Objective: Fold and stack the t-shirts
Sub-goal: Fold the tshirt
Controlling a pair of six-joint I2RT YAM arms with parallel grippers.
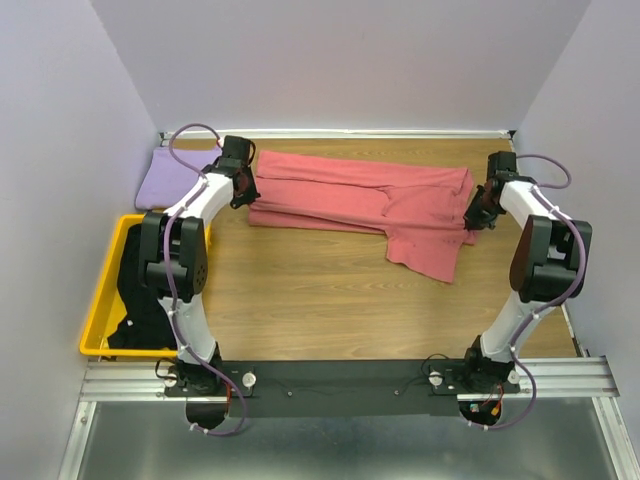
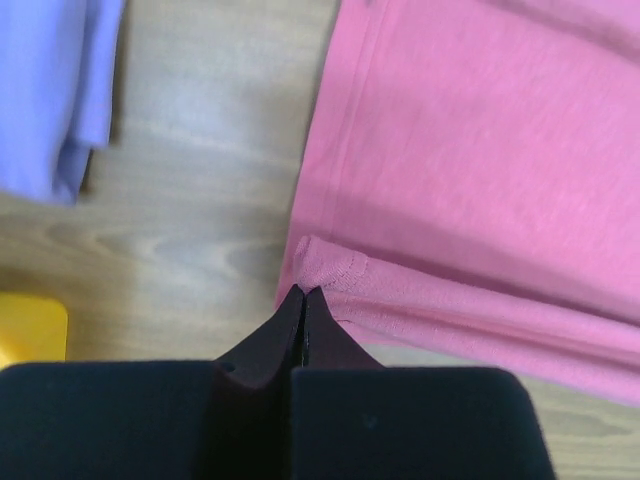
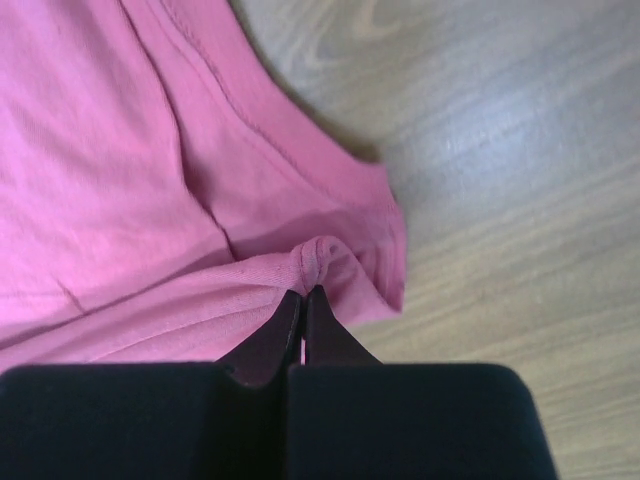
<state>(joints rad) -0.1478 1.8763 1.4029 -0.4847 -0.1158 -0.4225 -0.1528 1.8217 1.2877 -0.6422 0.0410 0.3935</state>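
Salmon-pink t-shirt (image 1: 360, 195): folded lengthwise into a wide, rumpled band across the far middle, one flap trailing nearer at its right end; both end corners puckered. Lavender-purple t-shirt (image 1: 168, 180): folded, far-left corner. Black t-shirts (image 1: 132, 275): heaped in yellow bin (image 1: 115, 350), left side.
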